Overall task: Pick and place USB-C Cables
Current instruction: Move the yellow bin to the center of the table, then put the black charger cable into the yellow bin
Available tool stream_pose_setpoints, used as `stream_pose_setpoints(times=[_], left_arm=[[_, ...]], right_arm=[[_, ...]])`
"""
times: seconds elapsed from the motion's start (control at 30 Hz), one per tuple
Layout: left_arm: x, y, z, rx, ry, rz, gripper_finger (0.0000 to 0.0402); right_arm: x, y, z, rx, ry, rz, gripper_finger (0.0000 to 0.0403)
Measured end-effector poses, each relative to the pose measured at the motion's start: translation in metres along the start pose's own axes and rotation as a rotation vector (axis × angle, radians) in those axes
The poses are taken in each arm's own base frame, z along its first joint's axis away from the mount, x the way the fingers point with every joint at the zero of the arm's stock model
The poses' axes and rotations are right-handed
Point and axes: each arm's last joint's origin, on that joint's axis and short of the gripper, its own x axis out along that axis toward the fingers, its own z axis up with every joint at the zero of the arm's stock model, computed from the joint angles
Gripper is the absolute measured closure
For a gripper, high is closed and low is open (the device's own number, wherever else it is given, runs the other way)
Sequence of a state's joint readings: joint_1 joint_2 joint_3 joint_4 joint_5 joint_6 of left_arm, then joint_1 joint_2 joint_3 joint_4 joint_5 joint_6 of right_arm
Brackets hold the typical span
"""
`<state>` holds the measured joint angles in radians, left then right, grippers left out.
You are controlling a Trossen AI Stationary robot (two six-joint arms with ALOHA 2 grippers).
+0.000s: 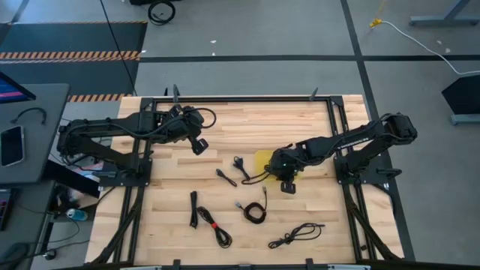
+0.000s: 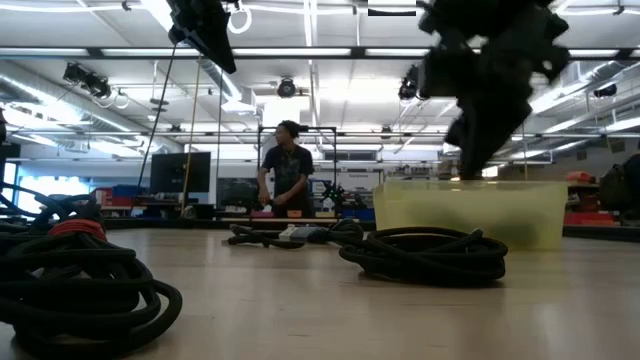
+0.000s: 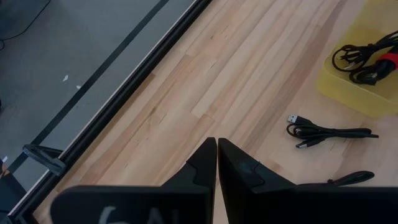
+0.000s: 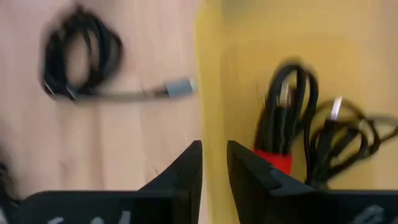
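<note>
Hovering over the yellow bin (image 1: 264, 160) rim, right gripper (image 4: 214, 163) is narrow, empty; two cables (image 4: 292, 118) lie inside. Nearest loose cable (image 1: 255, 211) sits just in front, toward table's near edge. Left gripper (image 3: 216, 163) closed, far off.

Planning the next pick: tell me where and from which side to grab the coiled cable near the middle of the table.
Grip the coiled cable across the bundled strands of its loop, coming straight down from above: it lies flat on the table, and the loop is thicker than its thin loose tail.
</note>
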<state>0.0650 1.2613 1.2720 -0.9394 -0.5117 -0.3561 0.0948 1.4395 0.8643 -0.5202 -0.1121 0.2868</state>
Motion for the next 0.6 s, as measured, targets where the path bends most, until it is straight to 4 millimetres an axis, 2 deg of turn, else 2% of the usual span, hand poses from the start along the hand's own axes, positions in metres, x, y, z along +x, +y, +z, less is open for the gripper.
stream_pose_setpoints(times=[0.1,0.23,0.43,0.6], left_arm=[[0.000,0.000,0.000,0.000,0.000,0.000,0.0379],[-0.001,-0.001,-0.001,0.006,0.004,-0.015,0.0379],[-0.003,-0.017,-0.007,0.082,0.085,-0.221,0.0367],[0.013,-0.049,-0.024,0.214,0.187,-0.348,0.0306]], right_arm=[[-0.015,0.009,0.021,-0.007,-0.082,0.045,0.0322],[-0.046,0.022,0.055,-0.052,-0.224,0.077,0.0321],[-0.114,0.039,0.104,-0.148,-0.470,0.111,0.0320],[-0.176,0.050,0.127,-0.261,-0.670,0.113,0.0320]])
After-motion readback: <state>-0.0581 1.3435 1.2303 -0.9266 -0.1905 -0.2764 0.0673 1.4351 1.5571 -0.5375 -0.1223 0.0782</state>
